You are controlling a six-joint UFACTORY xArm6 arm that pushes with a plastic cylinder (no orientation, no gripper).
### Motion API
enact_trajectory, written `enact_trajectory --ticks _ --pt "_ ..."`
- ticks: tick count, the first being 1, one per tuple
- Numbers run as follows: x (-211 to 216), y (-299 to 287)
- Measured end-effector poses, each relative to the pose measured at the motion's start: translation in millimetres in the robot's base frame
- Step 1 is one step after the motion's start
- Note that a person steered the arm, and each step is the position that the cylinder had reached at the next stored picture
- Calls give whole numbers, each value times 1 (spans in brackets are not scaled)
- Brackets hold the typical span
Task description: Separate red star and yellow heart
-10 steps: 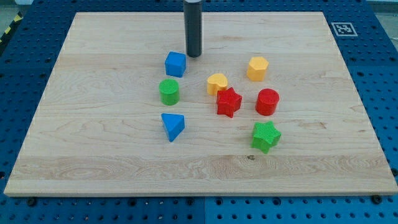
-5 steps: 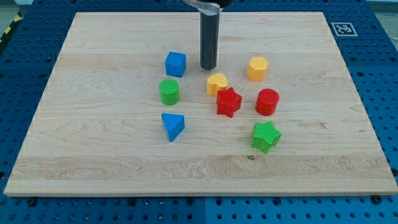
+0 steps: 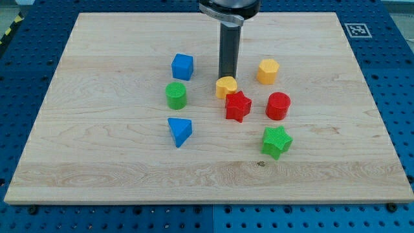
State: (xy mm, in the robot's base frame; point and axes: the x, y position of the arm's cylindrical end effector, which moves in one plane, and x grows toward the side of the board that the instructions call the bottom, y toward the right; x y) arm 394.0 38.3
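The red star [image 3: 237, 105] lies near the middle of the wooden board [image 3: 97, 149]. The yellow heart [image 3: 226, 87] sits just above and left of it, touching or nearly touching it. My tip [image 3: 228, 77] stands right at the top edge of the yellow heart, on the side away from the red star. The rod rises straight up from there to the view's top.
A yellow hexagon block [image 3: 267, 70] is right of the rod. A red cylinder [image 3: 278, 106] is right of the star, a green star [image 3: 277, 142] below it. A blue cube [image 3: 182, 66], green cylinder [image 3: 175, 95] and blue triangular block [image 3: 179, 131] stand to the left.
My tip has moved right and down the view, from beside the blue cube to the top edge of the yellow heart. No block has visibly moved.
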Motion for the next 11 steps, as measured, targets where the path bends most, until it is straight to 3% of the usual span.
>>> enact_trajectory --ticks 6,11 --pt "60 16" --pt "74 15"
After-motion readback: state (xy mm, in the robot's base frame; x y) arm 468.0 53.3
